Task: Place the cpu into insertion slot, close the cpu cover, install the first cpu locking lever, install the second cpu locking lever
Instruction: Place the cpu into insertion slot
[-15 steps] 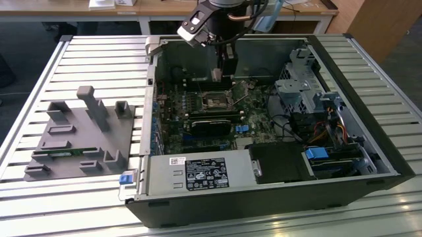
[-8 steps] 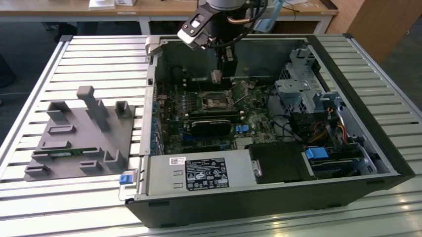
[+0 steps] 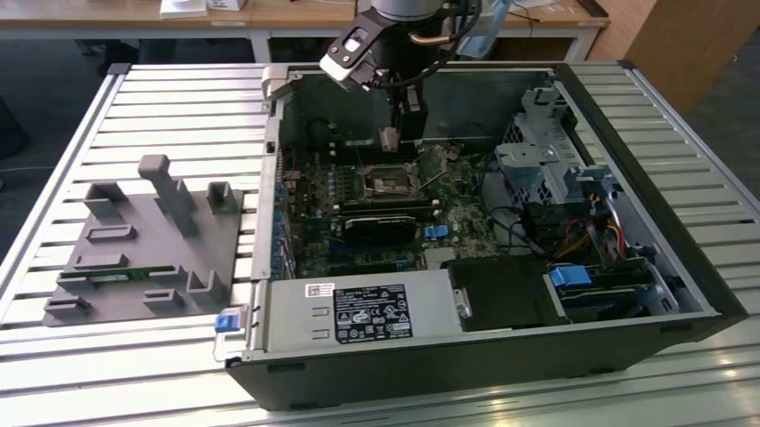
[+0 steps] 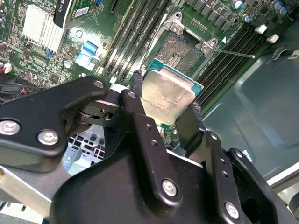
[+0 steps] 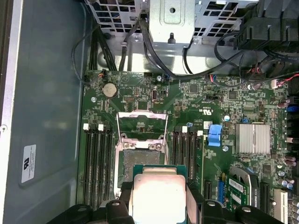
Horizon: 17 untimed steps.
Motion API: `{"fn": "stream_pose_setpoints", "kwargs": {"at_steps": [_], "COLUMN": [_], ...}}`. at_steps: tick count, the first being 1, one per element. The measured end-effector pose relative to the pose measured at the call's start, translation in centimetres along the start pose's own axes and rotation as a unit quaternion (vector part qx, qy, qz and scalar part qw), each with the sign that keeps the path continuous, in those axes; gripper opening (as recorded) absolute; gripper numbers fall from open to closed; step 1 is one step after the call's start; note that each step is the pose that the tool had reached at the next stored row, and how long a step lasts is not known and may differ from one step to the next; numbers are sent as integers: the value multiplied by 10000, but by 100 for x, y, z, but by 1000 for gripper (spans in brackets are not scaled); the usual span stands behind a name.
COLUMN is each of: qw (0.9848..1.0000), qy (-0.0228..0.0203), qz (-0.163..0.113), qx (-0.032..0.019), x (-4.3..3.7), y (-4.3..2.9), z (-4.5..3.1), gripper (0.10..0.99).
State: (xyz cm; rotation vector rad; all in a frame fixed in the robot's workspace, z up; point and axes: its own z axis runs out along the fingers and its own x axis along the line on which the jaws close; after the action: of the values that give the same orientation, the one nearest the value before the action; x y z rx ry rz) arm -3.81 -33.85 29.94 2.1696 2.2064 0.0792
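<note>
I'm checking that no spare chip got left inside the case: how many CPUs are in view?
1. The cpu is clamped in the gripper, held clear of the empty socket on the motherboard, as seen in both wrist views. Another could lie hidden elsewhere in the case.

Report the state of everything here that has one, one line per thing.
hand, shut on the cpu.
cpu, held by its edges above the board, close to the insertion slot, not seated.
insertion slot, uncovered and empty.
cpu cover, swung open.
computer case, side open, interior exposed.
</note>
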Motion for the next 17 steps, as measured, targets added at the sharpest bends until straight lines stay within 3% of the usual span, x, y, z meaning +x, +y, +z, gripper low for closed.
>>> {"fn": "stream_pose_setpoints", "kwargs": {"at_steps": [17], "qw": [10000], "qy": [0], "qz": [-2], "qx": [0], "x": [1], "y": [-4], "z": [59], "gripper": [533]}}
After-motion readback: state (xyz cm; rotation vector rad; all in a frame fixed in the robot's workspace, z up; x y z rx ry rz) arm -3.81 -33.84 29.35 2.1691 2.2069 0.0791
